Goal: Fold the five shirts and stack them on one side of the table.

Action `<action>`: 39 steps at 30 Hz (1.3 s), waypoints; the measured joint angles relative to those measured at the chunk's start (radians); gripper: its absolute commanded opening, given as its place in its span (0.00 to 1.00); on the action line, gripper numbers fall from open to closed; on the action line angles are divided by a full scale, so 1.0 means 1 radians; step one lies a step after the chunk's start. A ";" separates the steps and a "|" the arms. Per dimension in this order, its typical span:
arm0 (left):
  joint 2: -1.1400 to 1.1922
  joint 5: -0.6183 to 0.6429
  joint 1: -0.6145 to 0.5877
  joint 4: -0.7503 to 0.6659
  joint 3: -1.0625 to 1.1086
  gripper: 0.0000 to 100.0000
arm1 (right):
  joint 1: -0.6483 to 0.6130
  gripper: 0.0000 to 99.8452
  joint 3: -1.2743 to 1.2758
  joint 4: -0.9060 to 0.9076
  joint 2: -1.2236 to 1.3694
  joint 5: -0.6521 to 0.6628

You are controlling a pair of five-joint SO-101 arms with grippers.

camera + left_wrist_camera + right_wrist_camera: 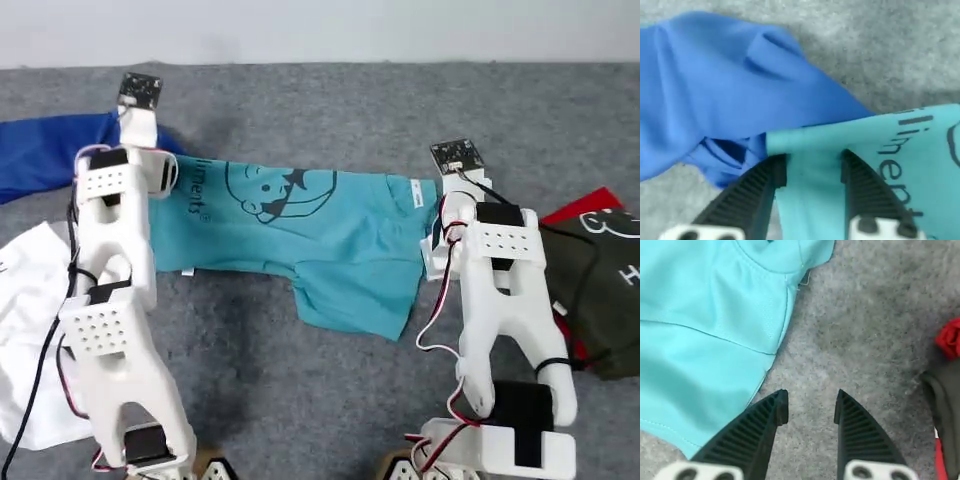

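A teal shirt (pixel 330 235) with a dark print lies spread across the middle of the grey carpeted table (pixel 330 400). My left gripper (pixel 158 172) is at the shirt's left end. Its fingers (pixel 771 172) stand open astride the teal shirt's (pixel 920 165) edge, right where it overlaps a blue shirt (pixel 705 85). My right gripper (pixel 437 240) is at the shirt's right end. It is open (pixel 810 405) over bare carpet, just beside the teal shirt's (pixel 705 315) sleeve and touching no cloth.
The blue shirt (pixel 45 155) lies crumpled at the far left, a white shirt (pixel 25 300) at the near left. A dark green shirt (pixel 600 290) rests on a red one (pixel 590 205) at the right, close to the right arm.
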 measured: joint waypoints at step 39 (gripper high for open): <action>0.078 0.069 -0.071 0.746 -0.264 0.18 | -0.097 0.16 -0.012 -0.204 0.316 0.026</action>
